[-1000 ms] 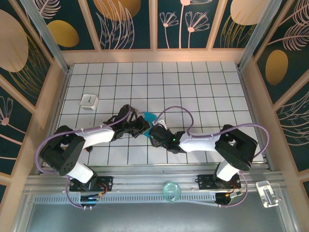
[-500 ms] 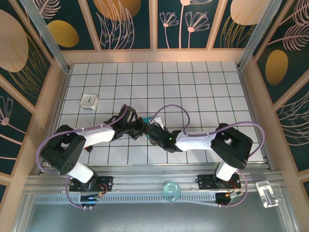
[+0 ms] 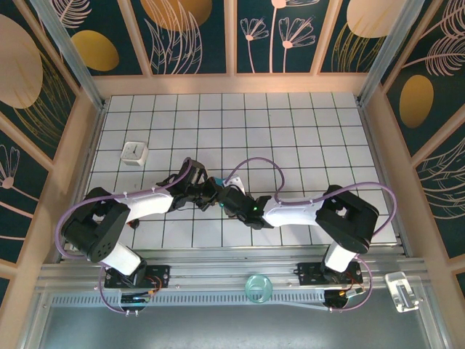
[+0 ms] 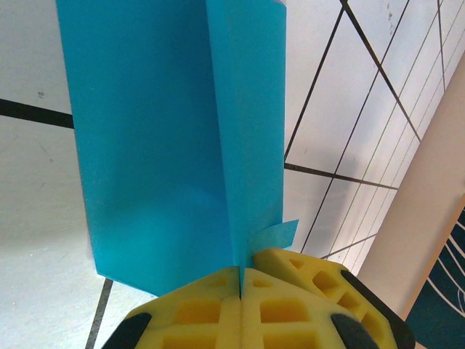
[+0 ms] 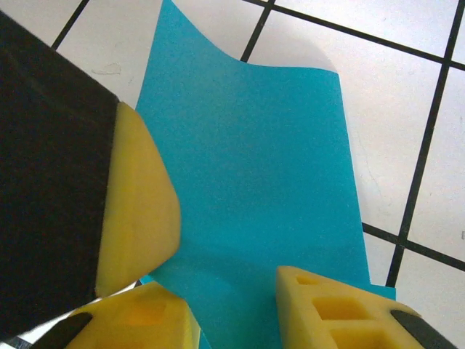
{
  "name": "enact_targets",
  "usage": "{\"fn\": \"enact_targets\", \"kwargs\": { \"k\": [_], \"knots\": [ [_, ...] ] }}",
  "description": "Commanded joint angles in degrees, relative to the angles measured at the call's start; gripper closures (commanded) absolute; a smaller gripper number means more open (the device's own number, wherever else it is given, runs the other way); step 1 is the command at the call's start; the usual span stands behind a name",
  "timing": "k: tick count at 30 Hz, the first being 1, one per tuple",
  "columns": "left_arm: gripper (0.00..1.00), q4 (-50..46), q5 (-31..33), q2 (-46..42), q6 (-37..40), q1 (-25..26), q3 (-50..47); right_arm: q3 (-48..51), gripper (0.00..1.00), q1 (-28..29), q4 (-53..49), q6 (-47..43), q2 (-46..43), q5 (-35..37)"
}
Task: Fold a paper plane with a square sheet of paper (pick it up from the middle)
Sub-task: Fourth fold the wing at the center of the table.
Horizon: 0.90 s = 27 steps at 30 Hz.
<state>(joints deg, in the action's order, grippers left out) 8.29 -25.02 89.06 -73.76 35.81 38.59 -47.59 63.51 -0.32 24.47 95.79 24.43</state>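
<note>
The left end effector held the creased teal sheet of paper clamped tight, upright, just left of the surface's centre. The right end effector had moved in, its jaws narrowing around the sheet but not yet gripping, probably ready to press the next fold.

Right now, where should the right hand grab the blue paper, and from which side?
Grip the flat flap of the blue paper beside its crease, coming from the right, facing the left hand. That hand is shut on the folded edge, so that part is taken. The right hand has its fingers apart either side of the thin sheet, so closing there should pinch it.
</note>
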Motion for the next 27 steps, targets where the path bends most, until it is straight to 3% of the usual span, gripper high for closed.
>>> {"fn": "enact_targets", "kwargs": {
  "k": [1,8,17,23,27],
  "knots": [
    [1.00,-3.1,-1.2,0.9,-1.0,0.2,0.9,-0.9,0.71,0.3,-1.4,0.3,0.9,2.8],
    [1.00,-3.3,-1.1,1.2,-0.4,0.1,1.2,-0.4,0.81,0.3,-1.4,0.7,0.9,3.0],
    [1.00,-4.3,0.8,-0.6,1.2,0.0,1.6,3.0,1.00,-0.9,2.6,1.3,-1.0,1.3],
    [0.73,-5.7,5.1,-5.7,3.3,-0.4,1.8,8.3,1.00,-3.5,11.5,-0.4,-4.4,-6.7],
    [0.61,-5.1,6.5,-9.5,3.0,-0.6,0.4,11.1,1.00,-4.7,15.7,-1.5,-6.0,-10.9]
  ]
}}
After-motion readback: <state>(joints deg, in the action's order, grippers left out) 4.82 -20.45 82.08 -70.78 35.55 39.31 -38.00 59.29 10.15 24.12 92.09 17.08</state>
